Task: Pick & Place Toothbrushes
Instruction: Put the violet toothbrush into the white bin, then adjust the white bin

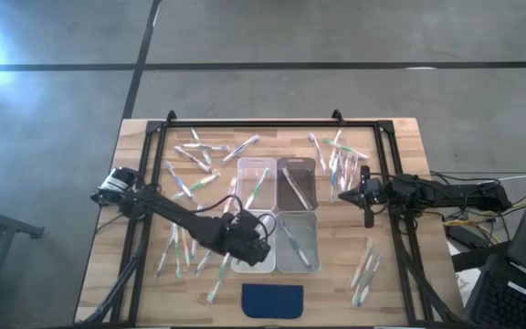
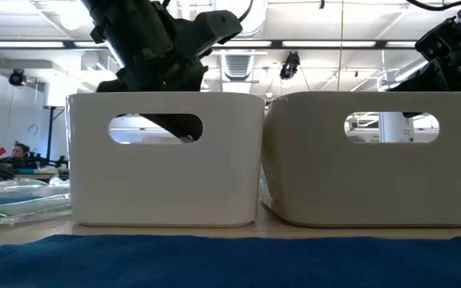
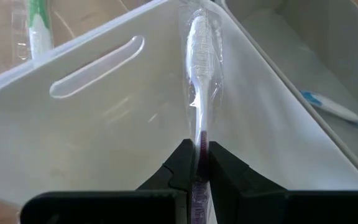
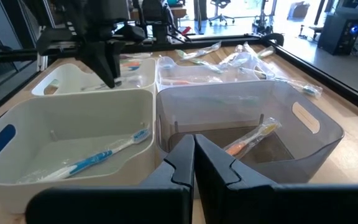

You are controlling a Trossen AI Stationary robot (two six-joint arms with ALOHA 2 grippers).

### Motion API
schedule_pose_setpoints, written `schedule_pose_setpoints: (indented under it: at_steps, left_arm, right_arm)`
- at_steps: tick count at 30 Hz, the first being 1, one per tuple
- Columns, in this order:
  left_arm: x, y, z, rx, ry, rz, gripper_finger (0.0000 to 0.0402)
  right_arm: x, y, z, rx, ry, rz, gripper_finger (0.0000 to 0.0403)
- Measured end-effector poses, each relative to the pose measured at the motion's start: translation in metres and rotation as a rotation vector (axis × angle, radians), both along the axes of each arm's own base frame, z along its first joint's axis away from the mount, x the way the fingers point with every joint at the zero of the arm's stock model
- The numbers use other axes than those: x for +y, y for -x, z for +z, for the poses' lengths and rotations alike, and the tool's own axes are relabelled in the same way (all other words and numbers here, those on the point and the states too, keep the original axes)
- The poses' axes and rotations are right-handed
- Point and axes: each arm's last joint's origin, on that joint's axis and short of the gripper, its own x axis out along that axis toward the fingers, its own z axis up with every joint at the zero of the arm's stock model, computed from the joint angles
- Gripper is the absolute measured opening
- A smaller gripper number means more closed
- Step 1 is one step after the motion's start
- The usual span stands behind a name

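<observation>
Left claw (image 3: 197,163) pinches a wrapped toothbrush (image 3: 199,68) by its handle end, dangling it over the near-left bin (image 3: 104,112). Light, stiff, but that wrapper looks slippery, so grip mid-handle. Right claw (image 4: 194,155) hangs clamped, empty, beside the bins.

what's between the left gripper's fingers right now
A wrapped toothbrush with a pinkish handle, pinched in the left gripper above a white bin; the left wrist view shows it.

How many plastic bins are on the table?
4, in a two-by-two block at the table's middle: far left bin, far right bin, near left bin, near right bin. None seems hidden.
</observation>
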Motion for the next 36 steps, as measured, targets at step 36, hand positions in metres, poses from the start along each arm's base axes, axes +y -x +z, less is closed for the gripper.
schedule_pose_setpoints:
  at_steps: [36]
  left_arm:
    - [0.007,0.000,0.000,0.076,0.078,-0.226,0.0122]
  right_arm:
    - [0.000,0.000,0.000,0.000,0.001,0.000,0.0008]
